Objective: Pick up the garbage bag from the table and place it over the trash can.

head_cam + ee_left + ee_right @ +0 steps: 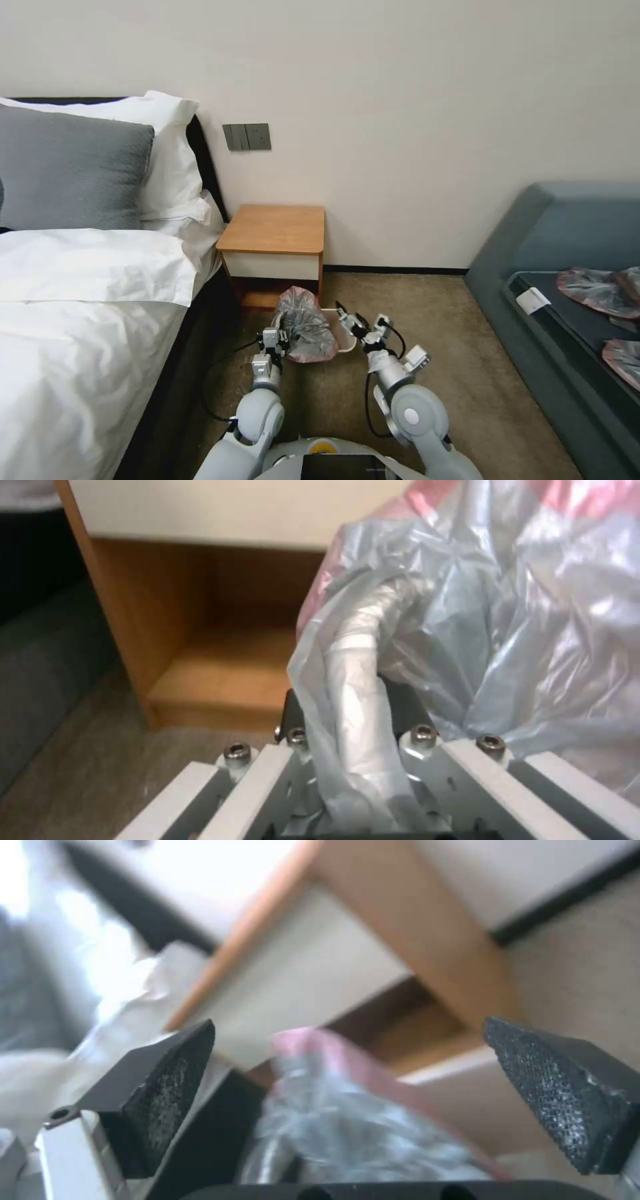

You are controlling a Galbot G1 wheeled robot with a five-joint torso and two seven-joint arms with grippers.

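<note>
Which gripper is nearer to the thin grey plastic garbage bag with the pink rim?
Left. The left gripper is shut on the thin grey plastic garbage bag with the pink rim, at its left side. The right gripper hangs open just to its right, apart from it.

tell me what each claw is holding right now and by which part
The left claw is shut on the garbage bag, pinching a gathered fold at its side. The right claw is open beside the bag, holding nothing.

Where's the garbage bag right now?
In the head view the garbage bag is bunched up over the trash can, on the floor just in front of the table. The left gripper is shut on its plastic.
</note>
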